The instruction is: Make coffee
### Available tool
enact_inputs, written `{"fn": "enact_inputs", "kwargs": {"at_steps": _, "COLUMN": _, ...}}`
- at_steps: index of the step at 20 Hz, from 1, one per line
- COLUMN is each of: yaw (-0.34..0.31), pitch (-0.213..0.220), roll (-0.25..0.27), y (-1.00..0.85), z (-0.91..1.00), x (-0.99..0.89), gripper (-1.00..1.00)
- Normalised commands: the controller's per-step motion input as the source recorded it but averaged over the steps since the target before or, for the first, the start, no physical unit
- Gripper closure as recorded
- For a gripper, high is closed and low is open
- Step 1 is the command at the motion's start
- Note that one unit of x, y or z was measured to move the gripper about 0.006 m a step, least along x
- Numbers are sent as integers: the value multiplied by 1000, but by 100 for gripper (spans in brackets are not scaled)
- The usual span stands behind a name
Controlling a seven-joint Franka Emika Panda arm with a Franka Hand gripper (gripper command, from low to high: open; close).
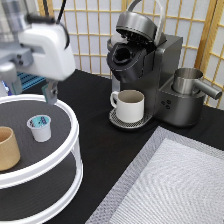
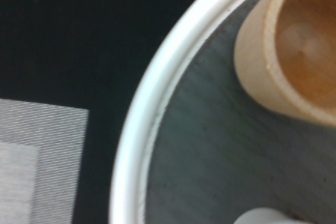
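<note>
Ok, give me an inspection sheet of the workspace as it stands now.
Surface: black table, grey mat at the exterior view's bottom right.
Job's things: coffee pod upright on the tiered tray; coffee machine lid open; cream mug under its spout.
Clutter: tan cup on the tray; metal pitcher.
Gripper: gripper open above the tray, holding nothing.
Cables: black cables above the arm.
Surroundings: lattice screen.

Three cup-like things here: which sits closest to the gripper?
The pod, small, white and blue-topped, just below the gripper. The tan cup and mug are farther.
</note>
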Motion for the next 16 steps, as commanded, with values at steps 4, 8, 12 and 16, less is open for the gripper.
{"fn": "enact_inputs", "kwargs": {"at_steps": 4, "yaw": -8, "pitch": 0, "roll": -15, "y": 39, "z": -158, "x": -39, "gripper": -100}}
{"fn": "enact_inputs", "kwargs": {"at_steps": 8, "yaw": -14, "pitch": 0, "roll": -40, "y": 177, "z": -123, "x": 94, "gripper": -100}}
{"fn": "enact_inputs", "kwargs": {"at_steps": 12, "yaw": -4, "pitch": -10, "roll": -36, "y": 146, "z": -391, "x": -107, "gripper": -100}}
{"fn": "enact_inputs", "kwargs": {"at_steps": 16, "yaw": -8, "pitch": -63, "roll": -55, "y": 190, "z": -367, "x": -290, "gripper": -100}}
